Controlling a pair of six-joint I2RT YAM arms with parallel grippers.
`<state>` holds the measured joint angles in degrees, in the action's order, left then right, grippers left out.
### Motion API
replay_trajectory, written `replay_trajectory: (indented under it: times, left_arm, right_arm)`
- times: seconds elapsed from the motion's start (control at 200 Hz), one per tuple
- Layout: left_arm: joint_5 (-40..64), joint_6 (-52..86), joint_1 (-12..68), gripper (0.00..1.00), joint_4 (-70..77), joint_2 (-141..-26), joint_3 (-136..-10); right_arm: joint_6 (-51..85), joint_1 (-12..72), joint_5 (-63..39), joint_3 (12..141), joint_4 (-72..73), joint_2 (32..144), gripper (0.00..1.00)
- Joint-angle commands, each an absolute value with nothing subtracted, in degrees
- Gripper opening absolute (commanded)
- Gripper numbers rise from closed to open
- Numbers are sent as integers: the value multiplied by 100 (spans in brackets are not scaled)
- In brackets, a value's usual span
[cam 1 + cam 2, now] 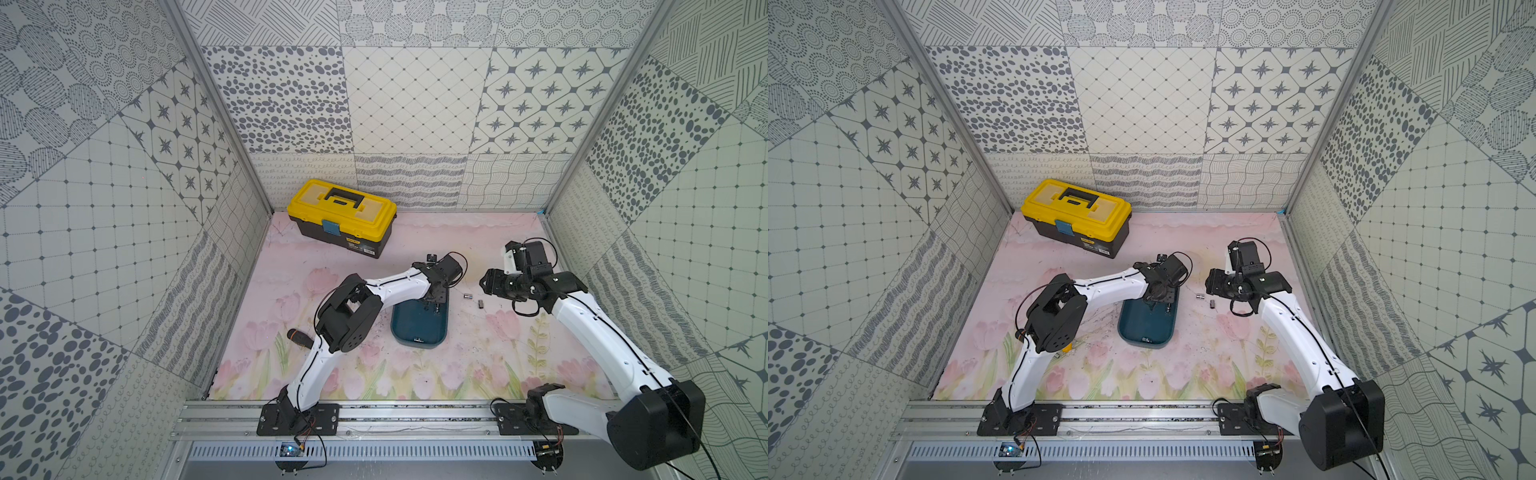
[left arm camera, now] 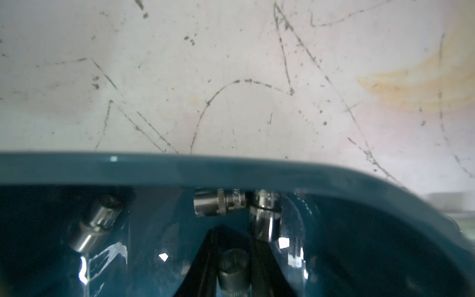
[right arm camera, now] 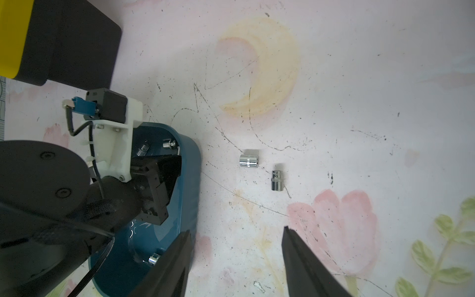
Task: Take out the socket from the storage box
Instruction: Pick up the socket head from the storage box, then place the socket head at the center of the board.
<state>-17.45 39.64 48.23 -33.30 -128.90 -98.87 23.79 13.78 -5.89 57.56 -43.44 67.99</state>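
Note:
The dark teal storage box lies mid-table. My left gripper reaches down into its far end. In the left wrist view its black fingers are shut on a chrome socket standing on the box floor. Three more sockets lie by the box's far wall. My right gripper hovers open and empty over the mat to the right of the box. Two sockets lie on the mat beyond its fingertips.
A yellow-lidded black toolbox stands closed at the back left. A black-handled screwdriver lies on the mat under the left arm's elbow. Another socket sits at the box's near end. Patterned walls enclose the table on three sides.

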Motion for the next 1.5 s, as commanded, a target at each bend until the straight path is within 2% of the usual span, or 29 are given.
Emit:
replay_trajectory:
  times: [0.0,0.23,0.475,0.871,1.186,1.496]
  left_arm:
    - [-1556,4048,4759,18,-3521,-12897,-9771]
    - [-1406,4001,4764,16,-3520,-12538,-9594]
    - [-1252,3804,4688,18,-3751,-11698,-9318]
    - [-1597,3605,3780,16,-3753,-10073,-8303]
    - [-1367,3412,2910,15,-3502,-10369,-8247]
    - [-1147,3387,2603,14,-3153,-11017,-8007]
  right_arm:
    - [2420,1352,-558,5706,-4192,6779,61]
    - [2426,1336,-610,5716,-4202,6697,61]
    - [2426,1336,-749,5758,-4236,6649,61]
    - [2487,1336,-863,5801,-4218,6609,61]
    - [2535,1336,-1025,5815,-4182,6668,61]
    - [2537,1338,-1070,5824,-4152,6680,61]
